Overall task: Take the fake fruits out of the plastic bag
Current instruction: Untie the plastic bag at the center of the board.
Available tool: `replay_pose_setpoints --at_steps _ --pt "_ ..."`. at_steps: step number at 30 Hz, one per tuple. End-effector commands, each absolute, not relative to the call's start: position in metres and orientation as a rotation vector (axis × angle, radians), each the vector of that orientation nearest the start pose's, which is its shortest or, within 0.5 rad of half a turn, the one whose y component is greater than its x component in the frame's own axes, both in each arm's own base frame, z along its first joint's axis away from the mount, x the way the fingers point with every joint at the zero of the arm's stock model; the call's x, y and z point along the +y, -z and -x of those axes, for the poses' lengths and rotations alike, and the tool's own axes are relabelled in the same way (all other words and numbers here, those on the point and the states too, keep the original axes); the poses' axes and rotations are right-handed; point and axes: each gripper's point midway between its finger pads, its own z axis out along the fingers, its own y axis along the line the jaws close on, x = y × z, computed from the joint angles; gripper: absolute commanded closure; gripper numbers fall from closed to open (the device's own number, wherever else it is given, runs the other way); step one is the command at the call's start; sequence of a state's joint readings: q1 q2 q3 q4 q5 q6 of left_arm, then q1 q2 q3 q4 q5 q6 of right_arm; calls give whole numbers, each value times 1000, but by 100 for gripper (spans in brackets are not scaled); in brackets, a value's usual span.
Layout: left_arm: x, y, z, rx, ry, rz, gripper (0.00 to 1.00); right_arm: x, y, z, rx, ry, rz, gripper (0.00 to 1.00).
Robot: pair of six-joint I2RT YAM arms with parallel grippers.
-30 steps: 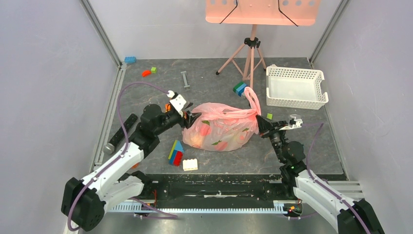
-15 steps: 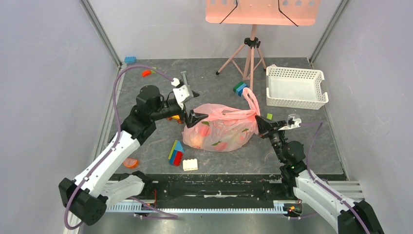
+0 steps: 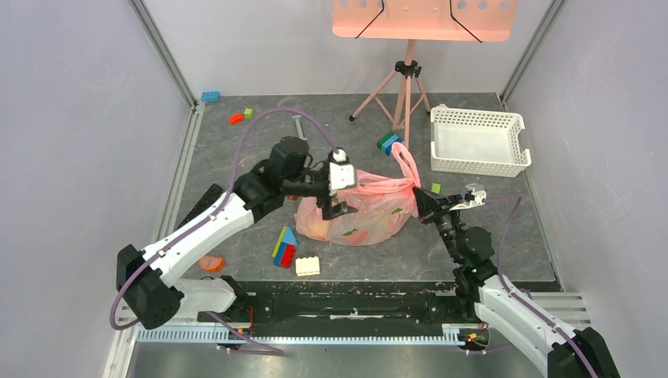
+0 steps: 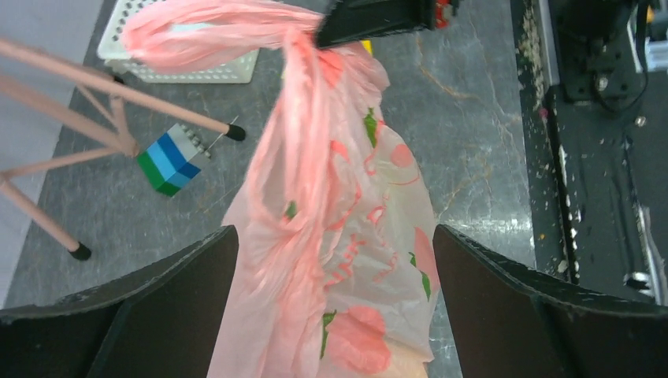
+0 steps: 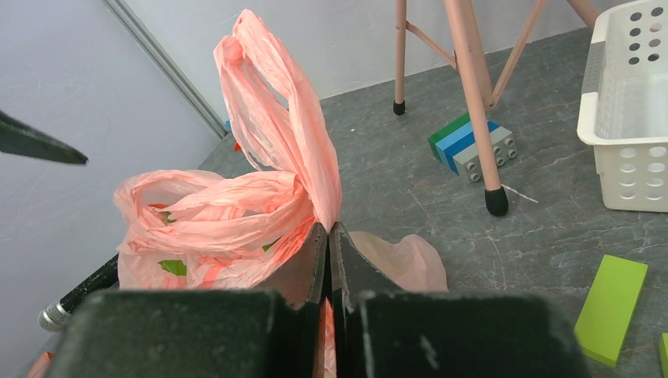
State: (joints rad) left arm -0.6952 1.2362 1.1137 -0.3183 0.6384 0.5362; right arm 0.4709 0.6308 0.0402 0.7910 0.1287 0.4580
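Grey counter [image 3: 488,236] bearing a crinkly translucent pink plastic bag [image 3: 370,213], which lies beneath and between the wide-open left fingers [image 4: 157,307]. The closed right fingers [image 5: 303,272] pinch its handle. Glossy fake fruits [image 3: 317,224] sit inside. Step in hand, probably: opening the bag. Next: grasp the film opposite and part the mouth.

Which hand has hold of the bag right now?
The right hand: it is shut on a fold of the bag. The left hand hangs open over the bag, gripping nothing.
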Motion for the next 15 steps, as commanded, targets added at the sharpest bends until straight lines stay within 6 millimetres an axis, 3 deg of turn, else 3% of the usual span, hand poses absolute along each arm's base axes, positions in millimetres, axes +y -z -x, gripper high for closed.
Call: replay_pose_setpoints --at_steps 1,15 --pt "-326 -257 -231 1205 535 -1622 0 131 -220 -267 1345 -690 -84 100" --pt "-396 -243 -246 1070 412 -1583 14 135 -217 -264 1353 -700 -53 100"
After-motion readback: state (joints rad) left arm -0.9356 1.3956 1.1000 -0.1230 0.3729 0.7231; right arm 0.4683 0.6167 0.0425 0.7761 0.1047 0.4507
